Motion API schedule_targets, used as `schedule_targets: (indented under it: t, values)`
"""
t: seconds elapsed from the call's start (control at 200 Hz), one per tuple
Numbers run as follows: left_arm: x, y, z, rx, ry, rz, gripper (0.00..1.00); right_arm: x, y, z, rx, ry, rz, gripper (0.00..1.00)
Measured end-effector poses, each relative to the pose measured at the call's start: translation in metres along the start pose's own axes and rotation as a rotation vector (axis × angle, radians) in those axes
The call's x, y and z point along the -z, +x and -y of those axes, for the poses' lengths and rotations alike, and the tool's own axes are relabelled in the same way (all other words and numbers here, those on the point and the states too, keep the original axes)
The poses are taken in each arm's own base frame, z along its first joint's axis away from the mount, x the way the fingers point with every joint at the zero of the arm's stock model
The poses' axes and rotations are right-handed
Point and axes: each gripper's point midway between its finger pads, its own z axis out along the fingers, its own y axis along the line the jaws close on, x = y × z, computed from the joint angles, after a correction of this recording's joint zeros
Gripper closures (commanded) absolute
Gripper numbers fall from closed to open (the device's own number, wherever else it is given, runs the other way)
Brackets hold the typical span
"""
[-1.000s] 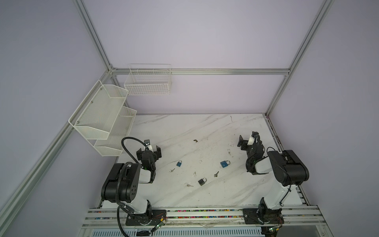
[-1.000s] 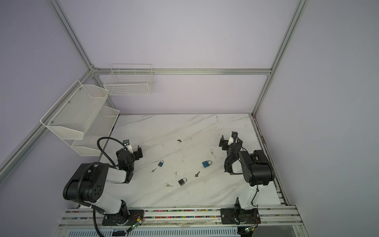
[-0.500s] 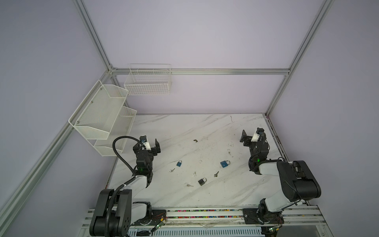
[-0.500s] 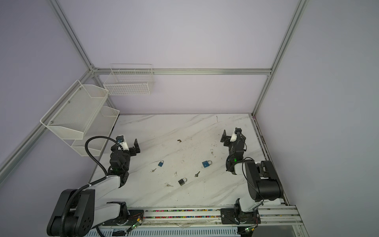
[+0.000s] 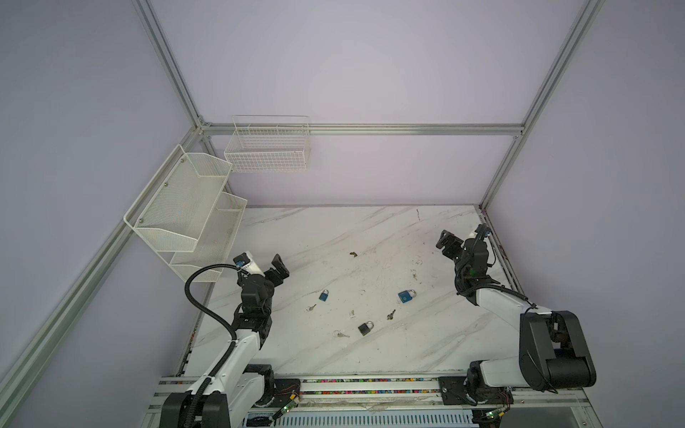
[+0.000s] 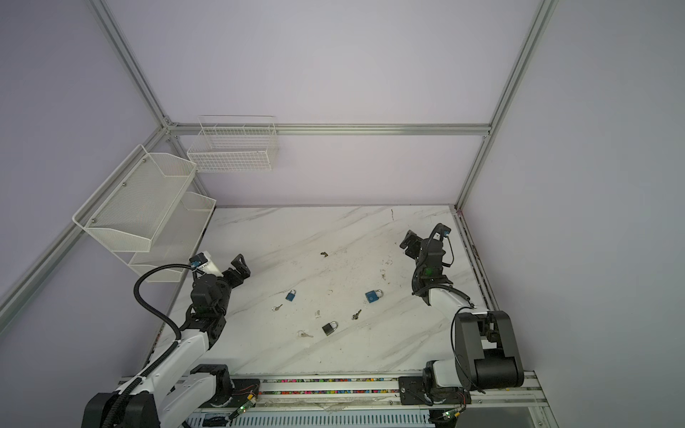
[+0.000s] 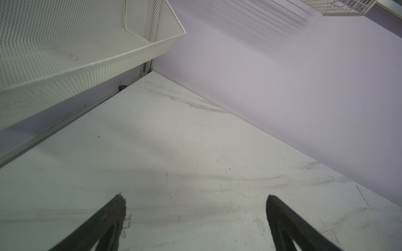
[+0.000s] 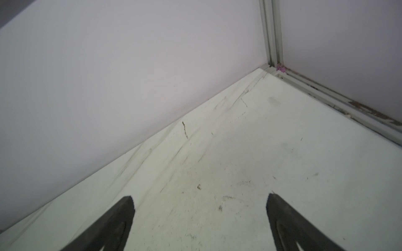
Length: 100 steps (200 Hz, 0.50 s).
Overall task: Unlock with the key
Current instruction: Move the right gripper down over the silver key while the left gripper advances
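Note:
Three padlocks lie mid-table in both top views: a small blue padlock point(image 5: 324, 295) point(image 6: 291, 295), a larger blue padlock point(image 5: 406, 296) point(image 6: 373, 295) and a black padlock point(image 5: 365, 328) point(image 6: 329, 328). Loose keys lie beside them: a silver key point(image 5: 311, 307), a dark key point(image 5: 390, 314) and a ringed key point(image 5: 340, 334). My left gripper point(image 5: 278, 268) point(image 7: 195, 201) hangs open and empty over the left of the table. My right gripper point(image 5: 448, 244) point(image 8: 200, 200) is open and empty near the back right corner. Neither wrist view shows a lock or key.
A white mesh shelf point(image 5: 185, 207) point(image 7: 87, 43) juts from the left wall close to my left gripper. A wire basket point(image 5: 268, 148) hangs on the back wall. A small dark piece point(image 5: 353, 254) and a pale scrap point(image 5: 351, 314) lie on the marble table point(image 5: 333, 229).
Both arms have unfolded from their low rest pose, and their grippers have risen. Both stay open. Locks and keys have not moved.

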Motion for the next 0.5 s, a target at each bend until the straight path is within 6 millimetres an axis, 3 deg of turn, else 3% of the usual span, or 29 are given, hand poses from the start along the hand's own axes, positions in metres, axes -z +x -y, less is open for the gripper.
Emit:
schedule_targets:
  t: [0.22, 0.5]
  values:
    - [0.0, 0.011, 0.015, 0.045, 0.045, -0.139, 0.0, -0.002, 0.018, -0.014, -0.041, -0.034, -0.162, 0.03]
    - [0.019, 0.038, 0.044, 0.059, 0.19, -0.297, 0.0, 0.009, 0.046, -0.031, -0.011, -0.027, -0.333, 0.02]
